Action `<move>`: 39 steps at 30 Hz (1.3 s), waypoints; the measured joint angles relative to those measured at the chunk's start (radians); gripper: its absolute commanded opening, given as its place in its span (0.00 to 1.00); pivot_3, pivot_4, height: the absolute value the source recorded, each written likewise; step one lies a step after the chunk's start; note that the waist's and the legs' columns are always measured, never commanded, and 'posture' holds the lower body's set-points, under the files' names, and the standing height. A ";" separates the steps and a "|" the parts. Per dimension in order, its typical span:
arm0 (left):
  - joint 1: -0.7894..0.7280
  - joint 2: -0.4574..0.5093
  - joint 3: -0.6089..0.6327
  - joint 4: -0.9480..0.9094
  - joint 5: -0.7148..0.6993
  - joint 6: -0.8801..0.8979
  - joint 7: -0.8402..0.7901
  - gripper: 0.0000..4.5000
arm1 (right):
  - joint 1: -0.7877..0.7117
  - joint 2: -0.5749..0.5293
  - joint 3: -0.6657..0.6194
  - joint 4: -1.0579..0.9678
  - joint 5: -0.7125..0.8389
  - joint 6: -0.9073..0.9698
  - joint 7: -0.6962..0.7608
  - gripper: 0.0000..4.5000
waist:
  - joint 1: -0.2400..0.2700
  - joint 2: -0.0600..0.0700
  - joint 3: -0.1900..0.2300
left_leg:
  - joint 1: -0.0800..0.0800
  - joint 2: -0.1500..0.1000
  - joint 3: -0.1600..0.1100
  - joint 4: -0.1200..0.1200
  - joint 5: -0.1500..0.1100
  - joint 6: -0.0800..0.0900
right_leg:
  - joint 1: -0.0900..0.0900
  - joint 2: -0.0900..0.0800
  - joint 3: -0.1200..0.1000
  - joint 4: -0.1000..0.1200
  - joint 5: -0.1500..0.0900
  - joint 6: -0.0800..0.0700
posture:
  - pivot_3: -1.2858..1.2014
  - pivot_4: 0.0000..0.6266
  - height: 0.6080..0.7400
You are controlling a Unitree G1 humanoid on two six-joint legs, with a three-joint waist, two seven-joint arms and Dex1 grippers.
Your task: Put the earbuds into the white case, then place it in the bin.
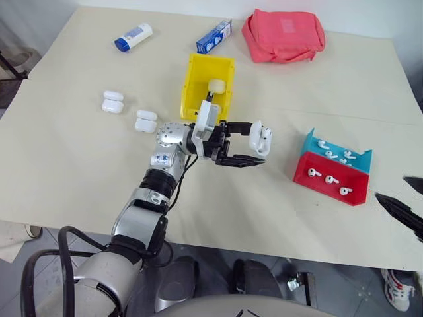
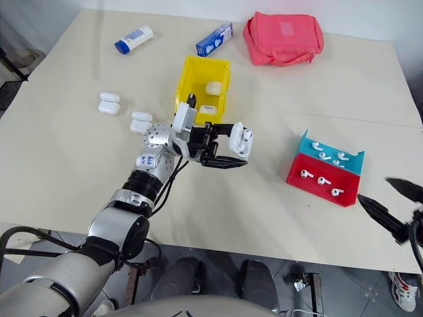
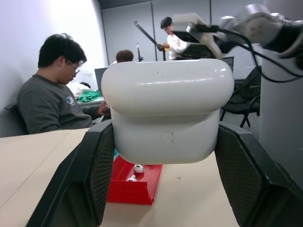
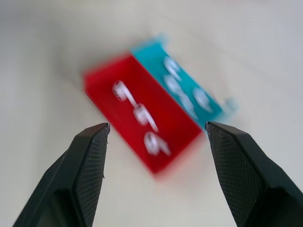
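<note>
My left pincer (image 1: 254, 146) is clamped on the glossy white rounded earbud case (image 1: 260, 137), lid open, raised above the desk's (image 1: 79, 178) middle. My right pincer (image 4: 156, 142), fingers apart, hangs empty over tiny white earbuds (image 4: 139, 113) lying in trays. Bright yellow plastic bin (image 1: 192, 72) awaits; loading seems unfinished.

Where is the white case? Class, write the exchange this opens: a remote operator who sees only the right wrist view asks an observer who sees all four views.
Observer: The left gripper is shut on the white case, holding it above the table.
Operator: I see the red and teal tray with earbuds between my open fingers. Where is the case relative to it?
Observer: To the tray's left, between it and the yellow bin.
Operator: Is the bin empty?
Observer: No, a white case lies inside.
</note>
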 measured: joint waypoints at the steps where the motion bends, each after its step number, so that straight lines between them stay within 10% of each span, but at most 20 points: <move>1: -0.002 -0.002 0.000 0.000 0.000 0.000 0.000 0.62 | 0.012 0.019 -0.004 -0.016 0.001 0.000 -0.014 0.75 | -0.002 0.000 0.000 | 0.000 0.000 0.000 0.000 0.000 0.000 | 0.000 0.000 0.000 0.000 0.000 0.000 | 0.52 0.24 1.00; 10: -0.006 -0.025 -0.002 -0.004 0.001 0.008 0.000 0.62 | -0.201 -0.122 0.180 0.005 0.001 0.065 -0.187 0.75 | -0.027 0.002 -0.001 | 0.003 0.001 0.007 -0.001 0.000 0.000 | -0.001 0.000 0.003 -0.003 0.000 0.000 | 0.52 0.24 1.00; 20: 0.073 0.012 -0.009 -0.142 0.001 0.040 0.001 0.62 | -0.772 -0.449 0.722 0.469 -0.146 0.152 -0.250 0.67 | -0.026 0.004 -0.001 | 0.000 0.000 0.003 0.001 0.001 0.002 | -0.002 -0.002 0.001 -0.001 0.000 0.000 | 0.52 0.24 1.00; 34: 0.175 0.077 -0.016 -0.325 0.002 0.114 0.032 0.62 | -1.302 -0.419 1.243 0.917 -0.374 0.119 -0.059 0.50 | -0.029 0.005 -0.001 | -0.003 -0.002 -0.002 0.004 0.001 0.002 | -0.002 -0.004 -0.003 0.002 0.000 0.000 | 0.52 0.24 1.00; 39: 0.197 0.078 -0.022 -0.353 0.002 0.131 0.041 0.62 | -1.424 -0.344 1.352 1.097 -0.475 0.001 0.017 0.30 | -0.029 0.005 -0.001 | -0.003 -0.003 -0.002 0.004 0.001 0.002 | -0.003 -0.005 -0.005 0.002 0.000 0.000 | 0.52 0.24 1.00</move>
